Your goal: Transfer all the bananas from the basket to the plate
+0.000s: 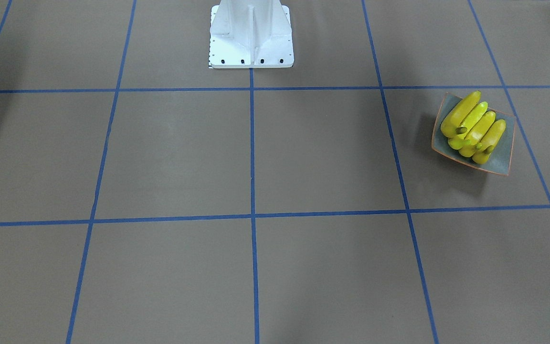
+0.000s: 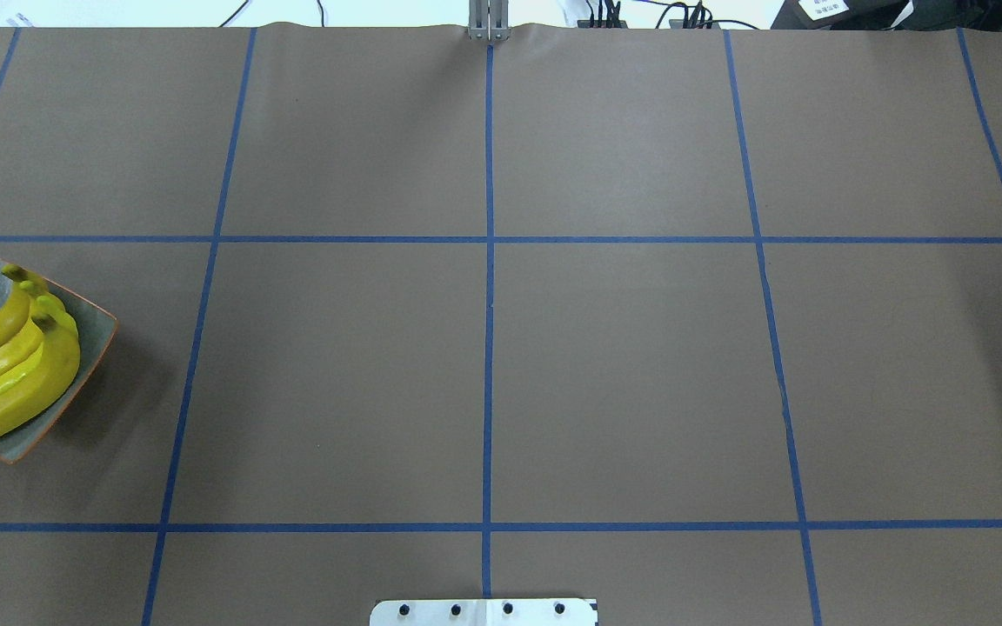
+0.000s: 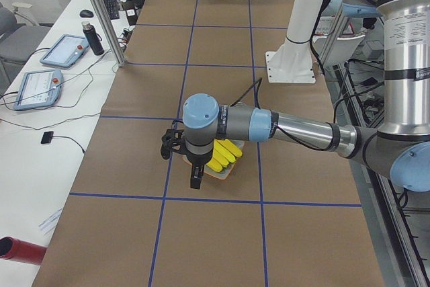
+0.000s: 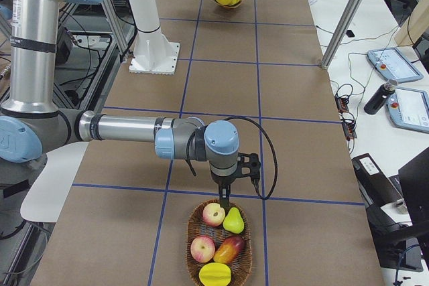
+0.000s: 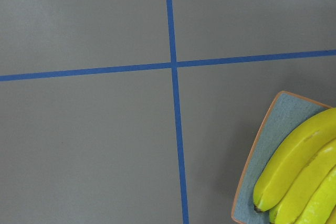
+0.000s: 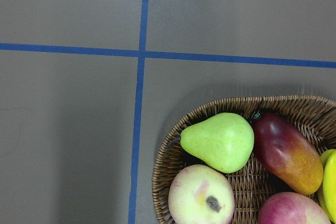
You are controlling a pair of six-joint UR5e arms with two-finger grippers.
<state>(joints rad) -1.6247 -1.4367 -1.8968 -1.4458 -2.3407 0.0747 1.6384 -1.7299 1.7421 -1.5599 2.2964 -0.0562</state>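
Observation:
Several yellow bananas (image 1: 473,126) lie side by side on the square grey plate (image 1: 504,165) with its orange rim. They also show in the overhead view (image 2: 5,374) and the left wrist view (image 5: 299,182). My left gripper (image 3: 195,178) points down over the table beside the plate (image 3: 228,171); I cannot tell if it is open or shut. My right gripper (image 4: 224,200) hangs just above the far rim of the wicker basket (image 4: 193,232); its state is also unclear. The basket (image 6: 173,145) holds a green pear (image 6: 218,141), apples, a mango and a yellow fruit; no banana shows in it.
The white robot base (image 1: 251,38) stands at the table's middle edge. Metal posts (image 3: 101,11) and a desk with tablets (image 3: 60,52) line the operators' side. A red cylinder (image 3: 20,250) lies past the table's corner. Blue tape lines grid the brown table.

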